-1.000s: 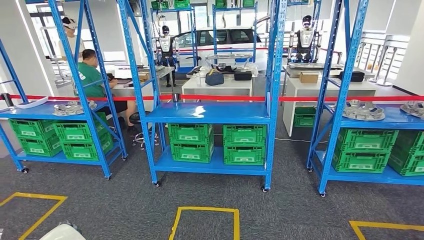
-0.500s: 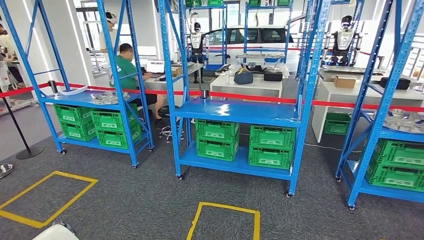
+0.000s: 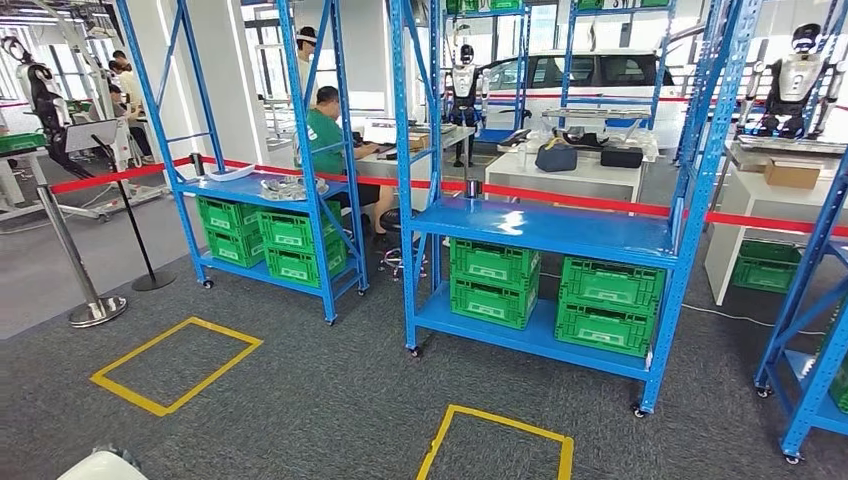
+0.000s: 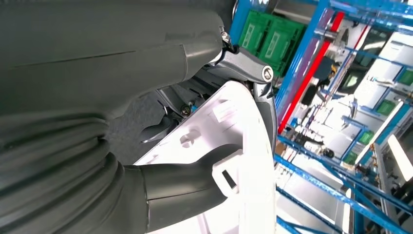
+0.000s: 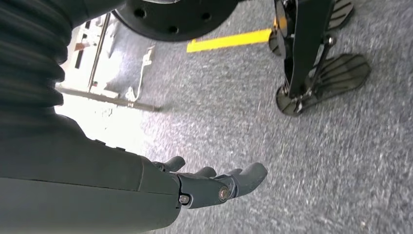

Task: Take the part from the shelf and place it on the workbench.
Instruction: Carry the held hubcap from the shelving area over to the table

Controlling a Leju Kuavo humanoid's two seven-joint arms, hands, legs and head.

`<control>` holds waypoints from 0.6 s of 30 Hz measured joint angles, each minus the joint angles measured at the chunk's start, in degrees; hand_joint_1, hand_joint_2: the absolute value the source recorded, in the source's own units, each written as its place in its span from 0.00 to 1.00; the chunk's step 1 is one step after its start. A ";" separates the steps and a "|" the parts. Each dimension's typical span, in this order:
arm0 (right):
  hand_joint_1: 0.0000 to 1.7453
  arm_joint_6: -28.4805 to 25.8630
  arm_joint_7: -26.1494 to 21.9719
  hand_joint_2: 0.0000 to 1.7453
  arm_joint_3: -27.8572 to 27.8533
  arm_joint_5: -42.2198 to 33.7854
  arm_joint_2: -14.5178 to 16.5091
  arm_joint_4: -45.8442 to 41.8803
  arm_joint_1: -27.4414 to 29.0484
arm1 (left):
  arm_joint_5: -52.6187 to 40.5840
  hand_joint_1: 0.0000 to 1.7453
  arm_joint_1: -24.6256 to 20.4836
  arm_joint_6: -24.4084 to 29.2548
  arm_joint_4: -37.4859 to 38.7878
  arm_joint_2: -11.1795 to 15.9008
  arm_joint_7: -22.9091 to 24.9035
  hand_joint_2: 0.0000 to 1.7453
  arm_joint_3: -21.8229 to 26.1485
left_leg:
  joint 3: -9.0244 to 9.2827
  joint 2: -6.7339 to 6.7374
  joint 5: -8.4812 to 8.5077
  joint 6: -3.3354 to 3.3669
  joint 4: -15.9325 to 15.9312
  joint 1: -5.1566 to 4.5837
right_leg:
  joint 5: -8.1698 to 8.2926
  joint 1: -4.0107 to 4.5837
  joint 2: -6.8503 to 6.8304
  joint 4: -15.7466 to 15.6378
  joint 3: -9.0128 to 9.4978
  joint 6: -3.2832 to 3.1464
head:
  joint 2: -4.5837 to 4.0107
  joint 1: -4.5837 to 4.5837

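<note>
One white part point(image 4: 234, 146) sits gripped in my left hand point(image 4: 160, 185), thumb across it; my right hand point(image 5: 214, 183) hangs loosely spread, holding nothing, above grey carpet point(image 3: 330, 400). I judge the carry step underway; next I need a counter point(image 3: 560, 175), beyond blue shelves point(image 3: 545, 230).

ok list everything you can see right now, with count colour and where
shelf racks: several, blue, in a row on the grey carpet
crates: many, green, on the racks' lower levels
floor outlines: two, yellow, on the carpet in front of the racks
barrier tape: red, behind the racks
stanchion: one, silver, far left
people: several, one in a green shirt seated behind the left rack
car: one, white, background
white part: one, held by the left hand
right hand: fingers apart, empty, above the carpet
</note>
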 joint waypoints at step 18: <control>0.00 -0.56 -0.68 1.00 0.10 -0.36 0.24 0.00 -0.06 | -1.12 1.00 1.77 1.37 -3.38 -1.06 -0.05 1.00 2.45 | 1.73 7.35 -0.31 2.60 -0.96 -0.60 | -4.12 0.62 -4.46 5.04 -1.23 1.02 | 0.00 -0.14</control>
